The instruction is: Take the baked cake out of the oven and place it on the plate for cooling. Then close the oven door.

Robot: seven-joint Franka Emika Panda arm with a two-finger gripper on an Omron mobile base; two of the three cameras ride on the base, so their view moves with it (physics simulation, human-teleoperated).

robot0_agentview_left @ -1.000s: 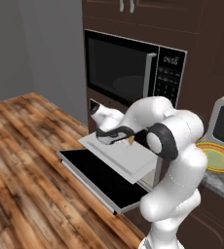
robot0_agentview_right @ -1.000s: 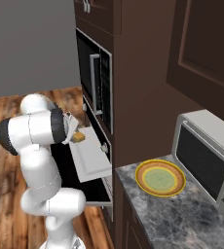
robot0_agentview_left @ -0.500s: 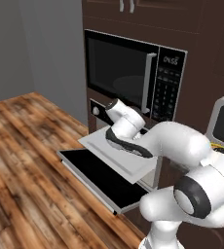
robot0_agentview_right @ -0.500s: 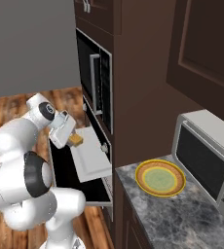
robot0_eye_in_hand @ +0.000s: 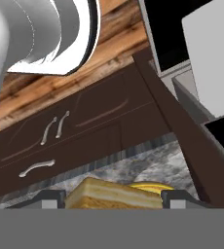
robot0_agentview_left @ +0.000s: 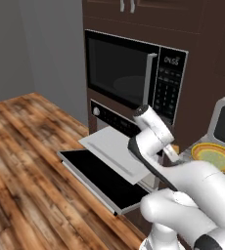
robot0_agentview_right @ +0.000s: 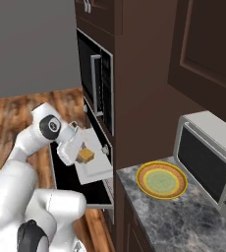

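- One gripper point(robot0_eye_in_hand: 113, 200) in my hand view: jaws clamped on the baked cake point(robot0_eye_in_hand: 115, 194), fingertips point(robot0_eye_in_hand: 50, 199) at either side.
- I see the cake lifted just above the pulled-out tray point(robot0_agentview_right: 93, 167), beside the cabinet edge.
- Oven door point(robot0_agentview_left: 101, 178) lies dropped flat, open floor point(robot0_agentview_left: 26, 166) around it.
- Plate point(robot0_agentview_right: 161, 180) sits on the counter point(robot0_agentview_right: 183, 221), holding nothing I can see.

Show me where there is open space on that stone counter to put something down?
The grey counter lies bare in front of the plate, toward its near edge. It is tighter behind, where the plate sits close to the toaster oven. The plate itself holds nothing; the cake sits between the gripper's fingers.
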